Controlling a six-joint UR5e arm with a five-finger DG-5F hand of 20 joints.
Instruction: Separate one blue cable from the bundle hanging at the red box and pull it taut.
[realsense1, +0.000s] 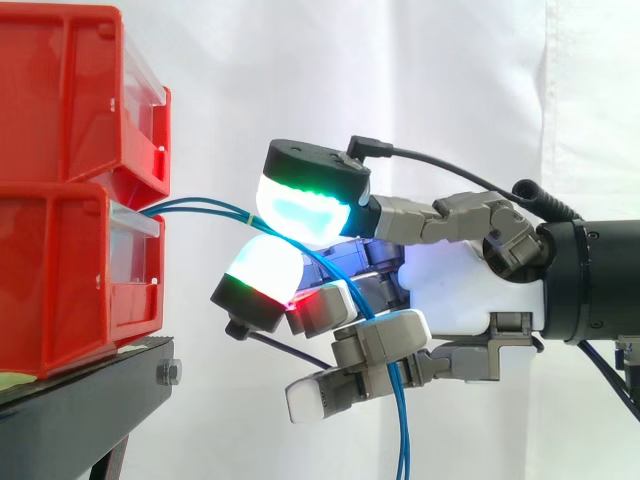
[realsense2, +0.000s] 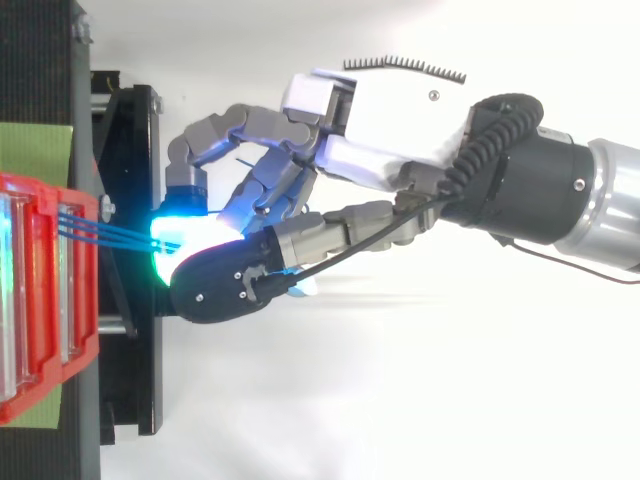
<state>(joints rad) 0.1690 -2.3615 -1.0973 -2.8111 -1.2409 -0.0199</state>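
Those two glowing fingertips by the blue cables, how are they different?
The upper pad glows cyan and green and lies above the blue cables; the lower pad glows white with a red edge and sits beneath them. Both belong to the hand, which pinches the cables between them.

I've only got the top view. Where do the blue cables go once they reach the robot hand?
Observer: In the side view, the cables run in between two glowing pads of the robot hand, then hang down below it.
Operator: Which bin do they come out of?
Observer: The lower bin of two stacked.
Operator: Is the span to the hand taut?
Observer: Not quite. From the side it arches gently between bin and hand.
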